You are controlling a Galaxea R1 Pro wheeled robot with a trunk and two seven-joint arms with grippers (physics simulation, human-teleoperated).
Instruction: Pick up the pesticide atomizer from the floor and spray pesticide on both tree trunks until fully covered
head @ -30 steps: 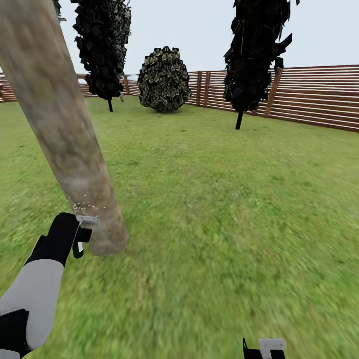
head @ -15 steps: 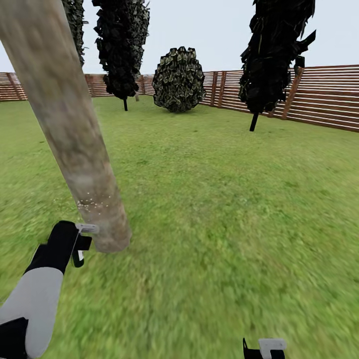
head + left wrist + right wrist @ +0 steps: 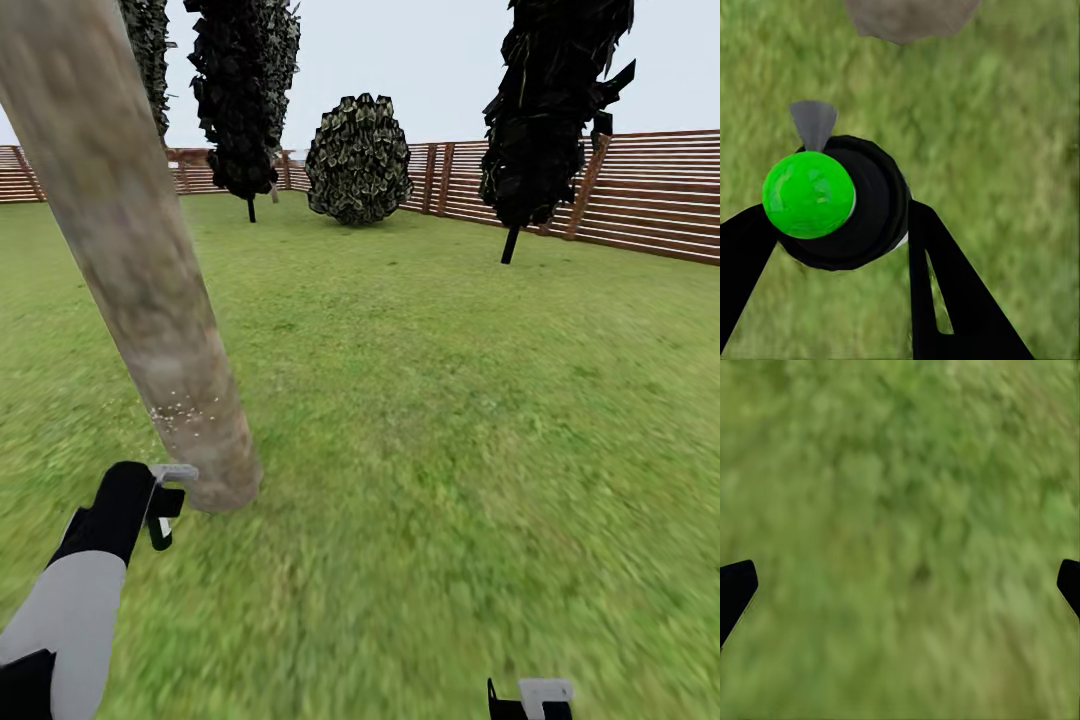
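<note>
A thick pale tree trunk (image 3: 140,270) leans across the left of the head view, its base meeting the lawn just beyond my left gripper (image 3: 165,500). Tiny white pesticide specks (image 3: 185,410) dot the bark low on the trunk. In the left wrist view my left gripper (image 3: 832,225) is shut on the pesticide atomizer (image 3: 862,206), a black bottle with a bright green cap (image 3: 808,193) and a grey nozzle (image 3: 814,124) aimed toward the trunk's base (image 3: 907,15). My right gripper (image 3: 530,698) hangs low over grass, its fingers (image 3: 735,589) wide apart and open.
Green lawn (image 3: 450,400) spreads to the right. Black-foliaged thin-stemmed trees (image 3: 245,90) (image 3: 555,100) and a round dark bush (image 3: 358,160) stand far off before the brown slat fence (image 3: 650,190).
The whole view shifted right early on, so the camera turned. My left gripper with the atomizer has sunk slightly beside the trunk's base. White specks stay on the bark.
</note>
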